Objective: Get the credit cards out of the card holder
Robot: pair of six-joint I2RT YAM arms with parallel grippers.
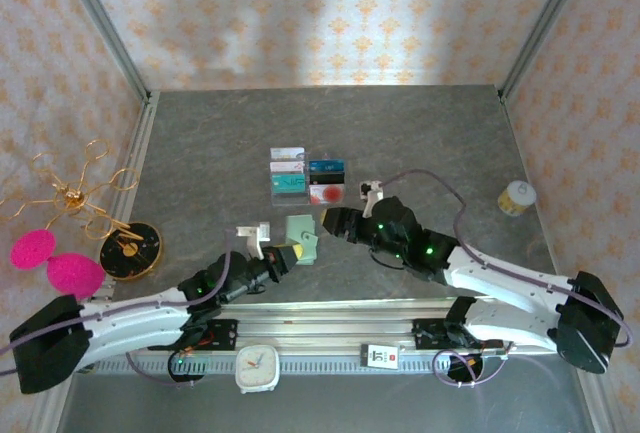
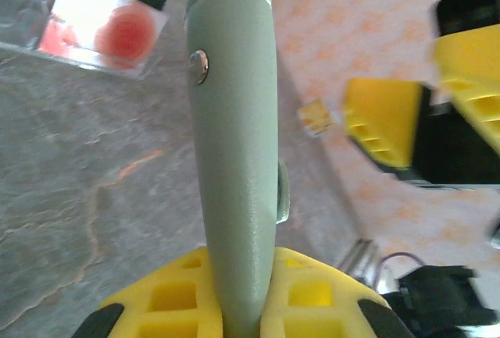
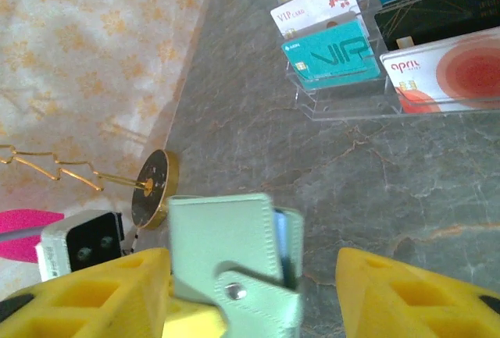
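Grey marble tabletop (image 1: 420,143): left gripper (image 2: 238,307) clamps the card holder (image 2: 234,158); right wrist view adds right gripper (image 3: 250,275) parted, credit cards (image 3: 286,246) tucked inside.

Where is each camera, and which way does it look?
Top external: above, behind the arms, looking down at the table; left gripper and right gripper show.
Left wrist: on the left arm, facing the card holder; its yellow fingers pinch it.
Right wrist: on the right arm, facing the card stand; its open yellow fingers show.
Shared: both wrist views see the card holder and red-and-white card.
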